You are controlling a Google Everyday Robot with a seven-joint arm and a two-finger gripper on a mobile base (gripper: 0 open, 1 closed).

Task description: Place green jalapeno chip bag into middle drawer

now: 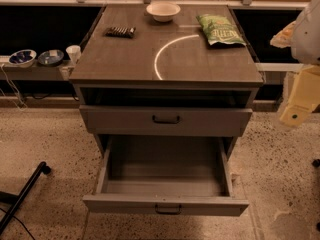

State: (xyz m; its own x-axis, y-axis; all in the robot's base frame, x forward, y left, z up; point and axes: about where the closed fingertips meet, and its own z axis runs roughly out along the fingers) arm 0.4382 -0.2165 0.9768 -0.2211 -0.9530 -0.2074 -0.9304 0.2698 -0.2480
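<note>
The green jalapeno chip bag (pixel 220 29) lies flat on the cabinet top (pixel 130 59), at its back right corner. The middle drawer (pixel 125 204), the lower of the two visible drawers, is pulled far out, and its inside looks empty. My gripper (pixel 296 113), a pale yellowish piece under a white arm, hangs at the right edge of the view. It is beside the cabinet's right side, higher than the cabinet top, and well apart from the bag. It holds nothing that I can see.
A white bowl (pixel 163 11) and a dark ridged snack bar (pixel 120 31) sit on the cabinet top. The upper drawer front (pixel 200 121) stands slightly out. A low shelf at left holds two bowls (pixel 22 57) and a cup (pixel 73 52). A black leg (pixel 22 194) crosses the floor.
</note>
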